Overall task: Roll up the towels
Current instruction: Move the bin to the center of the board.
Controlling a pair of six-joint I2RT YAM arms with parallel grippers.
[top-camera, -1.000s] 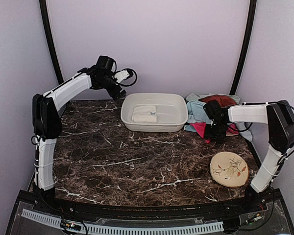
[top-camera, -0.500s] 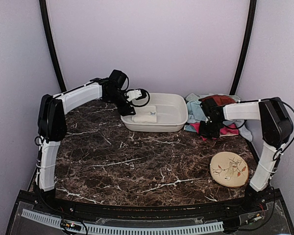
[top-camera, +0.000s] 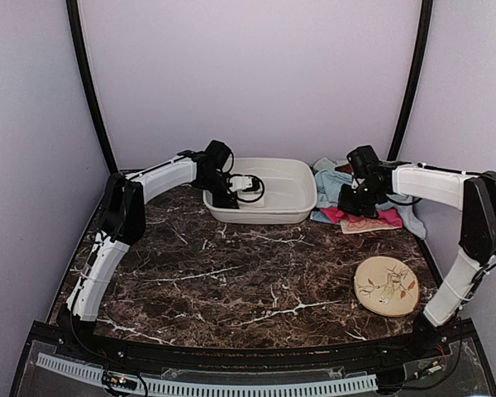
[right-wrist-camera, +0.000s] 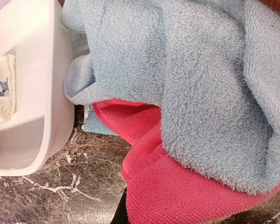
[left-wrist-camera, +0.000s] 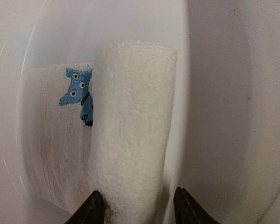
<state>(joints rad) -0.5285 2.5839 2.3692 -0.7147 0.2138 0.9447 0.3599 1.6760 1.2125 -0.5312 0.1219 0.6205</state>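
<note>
A rolled cream-white towel lies in the white basin, beside a second cream one with a small blue mark. My left gripper reaches into the basin and is half open round the near end of the roll, one finger on each side. To the right of the basin is a heap of towels: light blue, bright pink, a rust-brown corner and a patterned beige one. My right gripper is shut on a fold of the pink towel, which hides all but one dark finger.
A round beige disc with a leaf pattern lies at the front right of the dark marble table. The basin wall stands close to the left of the towel heap. Purple walls close in the back and sides.
My left arm swung from above the table's back left down into the basin, and its jaws partly closed round the roll. My right gripper shut on the pink towel and moved back.
</note>
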